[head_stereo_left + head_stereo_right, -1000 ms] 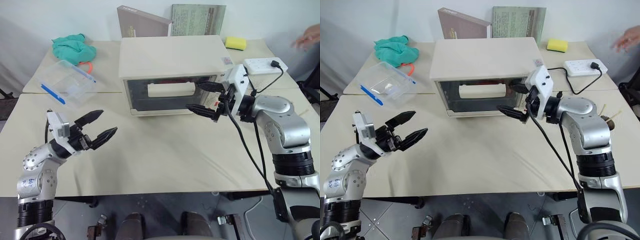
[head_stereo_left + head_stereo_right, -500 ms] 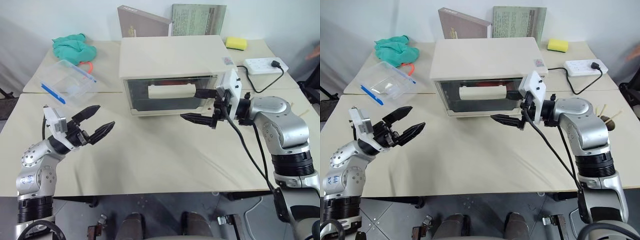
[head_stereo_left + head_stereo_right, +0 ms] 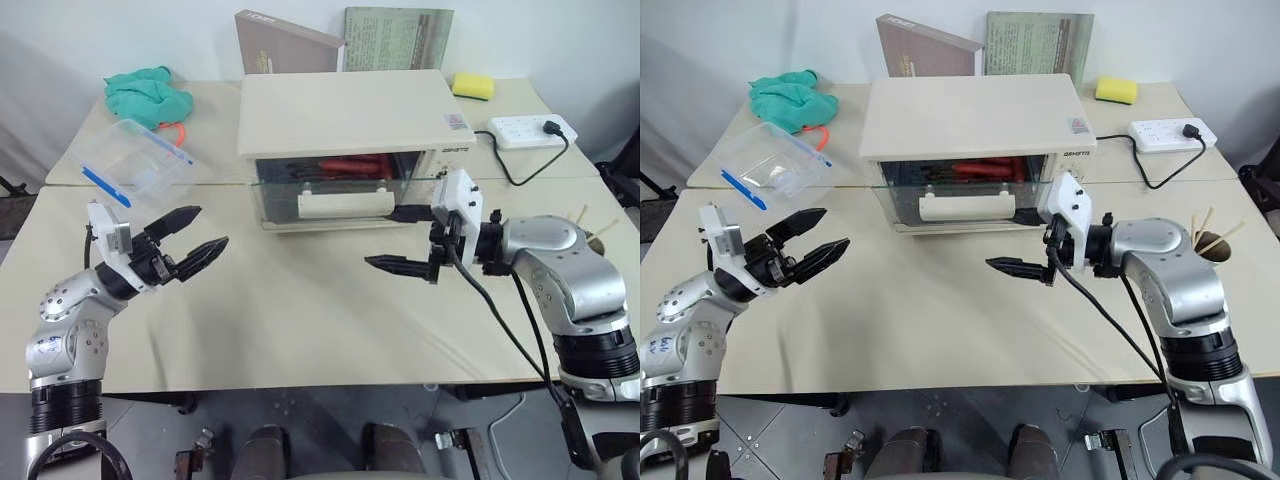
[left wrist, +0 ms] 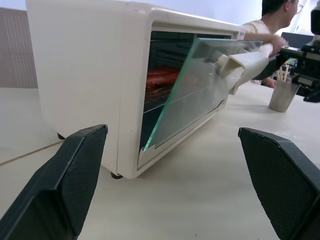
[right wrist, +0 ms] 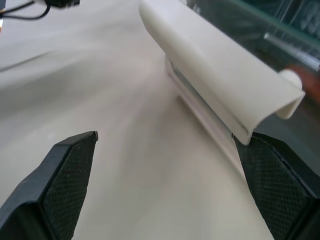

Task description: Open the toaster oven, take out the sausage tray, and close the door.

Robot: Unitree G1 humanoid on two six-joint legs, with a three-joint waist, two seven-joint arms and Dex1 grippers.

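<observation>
Toaster oven sits mid-worktop, long axis left-right, front facing the robot. Door tilted partly open, hinged low; bar handle horizontal. Right hand open, upper finger at handle's end. Left hand open, well apart.

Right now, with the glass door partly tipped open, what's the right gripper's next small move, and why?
Probably keep drawing the cream bar handle down and outward. The glass door of the cream-white toaster oven is only tilted partway, and the right gripper is open, one finger at the handle's end. The red sausages inside sit behind the glass, unreachable.
</observation>
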